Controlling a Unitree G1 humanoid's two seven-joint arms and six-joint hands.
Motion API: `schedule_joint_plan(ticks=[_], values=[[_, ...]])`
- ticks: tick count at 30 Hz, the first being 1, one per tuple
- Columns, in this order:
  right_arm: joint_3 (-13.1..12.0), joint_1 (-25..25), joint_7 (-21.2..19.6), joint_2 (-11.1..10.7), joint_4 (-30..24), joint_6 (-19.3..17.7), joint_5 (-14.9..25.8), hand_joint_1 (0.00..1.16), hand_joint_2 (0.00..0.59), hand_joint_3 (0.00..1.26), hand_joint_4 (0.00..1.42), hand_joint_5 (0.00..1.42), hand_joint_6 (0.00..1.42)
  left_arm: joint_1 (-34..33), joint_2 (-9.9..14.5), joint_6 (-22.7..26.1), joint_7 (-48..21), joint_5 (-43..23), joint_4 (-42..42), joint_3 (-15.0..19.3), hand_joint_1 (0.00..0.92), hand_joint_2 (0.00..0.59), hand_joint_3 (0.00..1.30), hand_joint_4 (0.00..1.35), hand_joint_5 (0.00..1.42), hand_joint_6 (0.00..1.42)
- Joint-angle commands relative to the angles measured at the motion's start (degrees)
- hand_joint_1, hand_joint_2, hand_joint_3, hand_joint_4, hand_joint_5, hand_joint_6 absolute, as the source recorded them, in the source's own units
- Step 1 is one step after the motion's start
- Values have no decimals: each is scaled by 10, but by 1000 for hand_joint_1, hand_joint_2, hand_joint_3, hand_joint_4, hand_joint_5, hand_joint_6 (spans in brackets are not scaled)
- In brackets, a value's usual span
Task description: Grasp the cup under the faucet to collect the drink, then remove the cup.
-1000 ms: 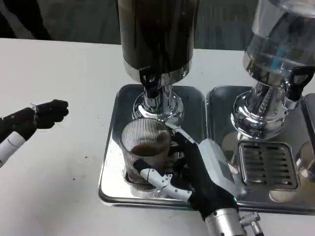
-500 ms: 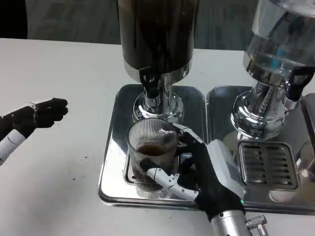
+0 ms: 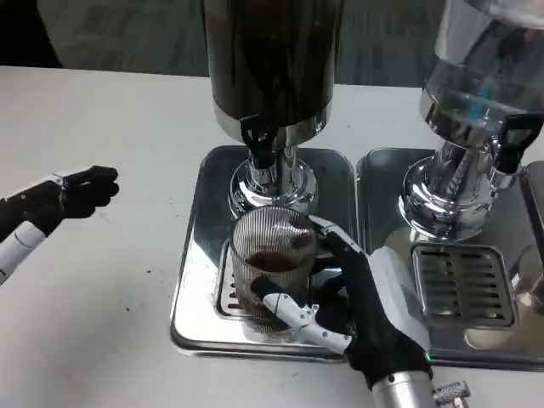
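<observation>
Head view shows my right hand (image 3: 361, 310) wrapped around the ribbed cup (image 3: 272, 268), which holds some dark drink, below the faucet (image 3: 259, 140). My left hand (image 3: 72, 194) hovers with fingers loosely curled on nothing; next I judge the cup needs a level lift off the tray (image 3: 191, 297).

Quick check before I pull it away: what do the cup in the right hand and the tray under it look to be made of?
The cup, held by the right hand, looks like clear ribbed glass or hard plastic: fine vertical ridges, with dark drink showing through the wall. Which of the two, I can't tell. The tray looks like polished metal, probably stainless steel: mirror-bright and reflecting the dispenser base above it.
</observation>
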Motion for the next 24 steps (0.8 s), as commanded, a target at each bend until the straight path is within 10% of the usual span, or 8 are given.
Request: schedule_joint_plan(ticks=[1, 24], values=[[-7, 4, -10, 0, -24, -18, 5, 516, 246, 347, 412, 525, 708, -4, 0, -3, -6, -1, 7, -5, 0, 154, 238, 222, 197, 196], [-10, 15, -11, -2, -29, -24, 7, 552, 246, 381, 454, 574, 767, -6, -1, -3, -6, -2, 9, -7, 0, 155, 236, 231, 207, 210]])
